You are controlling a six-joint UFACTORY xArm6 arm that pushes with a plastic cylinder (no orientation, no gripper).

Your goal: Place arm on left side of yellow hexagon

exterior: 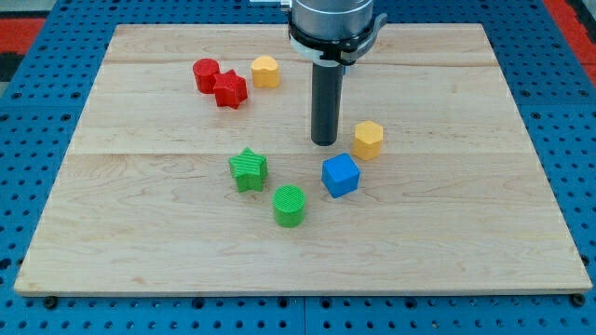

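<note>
A yellow hexagon [368, 139] lies right of the board's middle. My tip [324, 142] stands just to its left, a small gap apart. A second yellow block [265, 71] lies near the view's top, right of a red star [230, 90] and a red cylinder [206, 73]. A blue cube [341, 175] lies below the tip and the hexagon.
A green star [248, 169] and a green cylinder [290, 205] lie below and left of the tip. The wooden board [140, 242] rests on a blue pegboard. The arm's body hangs over the board's top edge.
</note>
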